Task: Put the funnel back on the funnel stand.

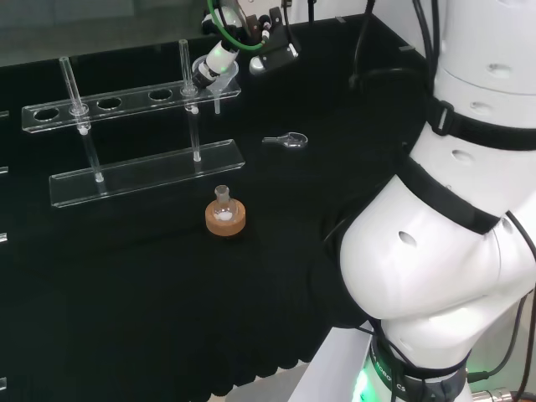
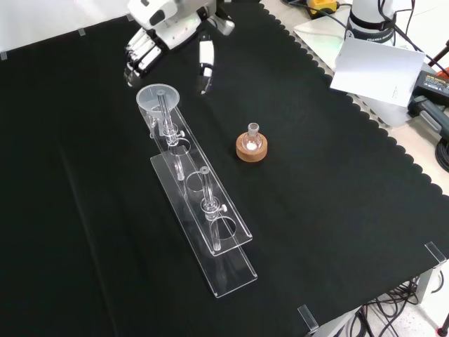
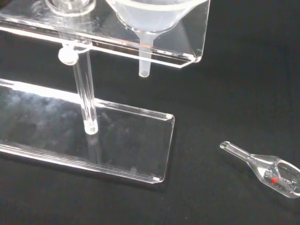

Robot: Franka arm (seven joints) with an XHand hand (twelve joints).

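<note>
On the black table [image 2: 337,210] stands the clear funnel stand [image 2: 203,210], and the funnel [image 2: 158,98] sits in its end hole, stem pointing down through the upper plate. Just beside the funnel, the hand [image 2: 158,31] hovers with relaxed fingers, grasping nothing. Near the stand rests a small flask [image 2: 252,137] on a cork ring [image 2: 251,150].

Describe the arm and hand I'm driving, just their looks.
Glossy white rounded arm links with black bands and small dark holes, green light at the base, black cables alongside. The hand is white-shelled with mostly white fingers; green cabling runs at its wrist.
</note>
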